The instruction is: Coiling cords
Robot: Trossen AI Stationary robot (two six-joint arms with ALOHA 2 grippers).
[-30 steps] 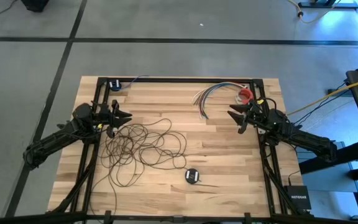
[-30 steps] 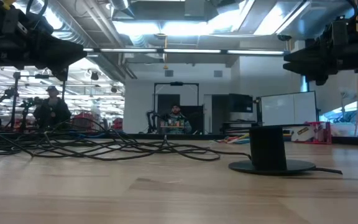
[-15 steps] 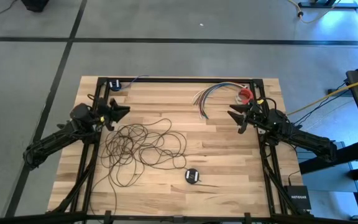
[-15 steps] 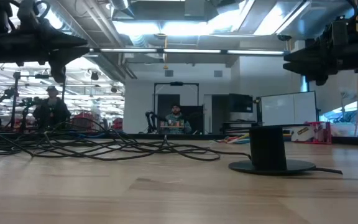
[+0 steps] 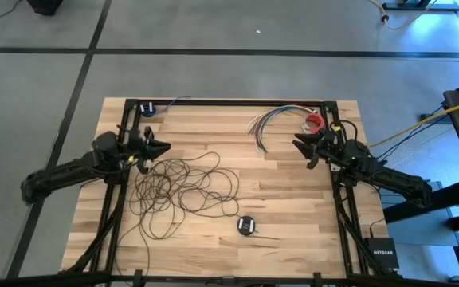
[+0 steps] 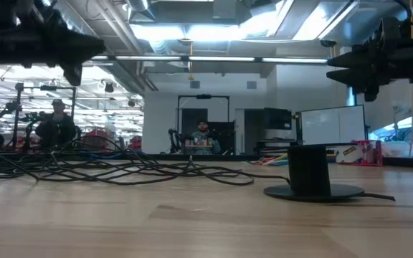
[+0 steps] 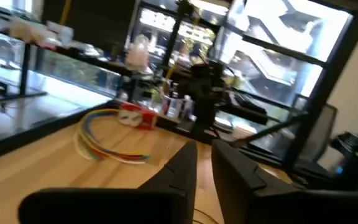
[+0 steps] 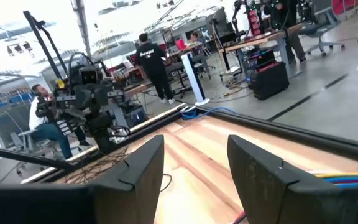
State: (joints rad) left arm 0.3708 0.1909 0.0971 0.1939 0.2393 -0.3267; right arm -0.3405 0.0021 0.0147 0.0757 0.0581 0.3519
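The cords (image 5: 183, 188) lie as one loose tangle of thin dark loops on the left half of the wooden table. One strand runs to the black round puck (image 5: 246, 226), which sits flat near the front edge. In the low view the puck (image 6: 310, 175) stands right of the tangle (image 6: 106, 169). My left gripper (image 5: 166, 147) hovers level above the tangle's far left loops. Only a narrow gap separates its fingers (image 7: 204, 149), and nothing is in it. My right gripper (image 5: 296, 145) hovers open (image 8: 194, 146) at the far right, well away from the cords.
A short bundle of multicoloured wires (image 5: 268, 123) and a red object (image 5: 315, 121) lie at the far right. A small blue-black object (image 5: 146, 108) sits at the far left corner. Black frame rails (image 5: 237, 103) run along the table's edges. People are in the room behind the table (image 6: 57, 123).
My left gripper has risen a little above the tangle's far left loops, and its fingers have drawn closer together. My right gripper has rolled a little in place. The cords and the puck have not moved.
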